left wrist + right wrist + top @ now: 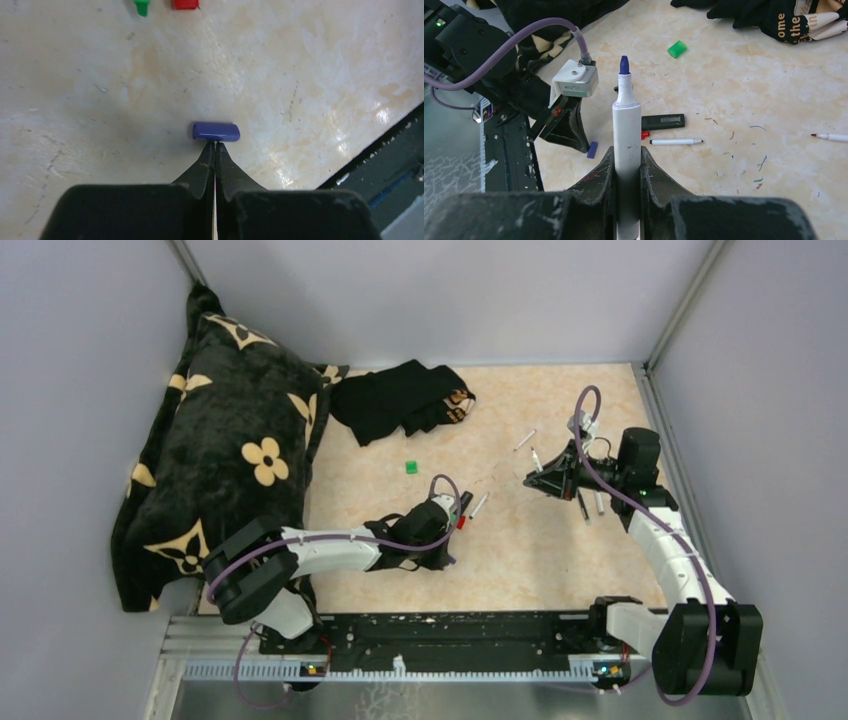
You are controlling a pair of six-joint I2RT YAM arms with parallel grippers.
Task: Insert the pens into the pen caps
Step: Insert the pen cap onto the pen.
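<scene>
My right gripper [627,165] is shut on a white-barrelled pen [626,125] with a bare purple tip, held above the table; it also shows in the top view [535,480]. My left gripper [215,145] is shut and empty, its tips against the near side of a purple cap [216,131] lying on the table. It also shows in the top view [447,558]. The purple cap also shows in the right wrist view [592,149]. A green cap [411,467] lies apart. A red cap [644,134], a black marker [663,120] and a thin white pen [675,142] lie together.
A black flowered pillow [230,460] fills the left side. A black cloth [405,400] lies at the back. More thin pens lie near the right arm [583,507] and farther back [524,437]. The black base rail [430,630] runs along the near edge.
</scene>
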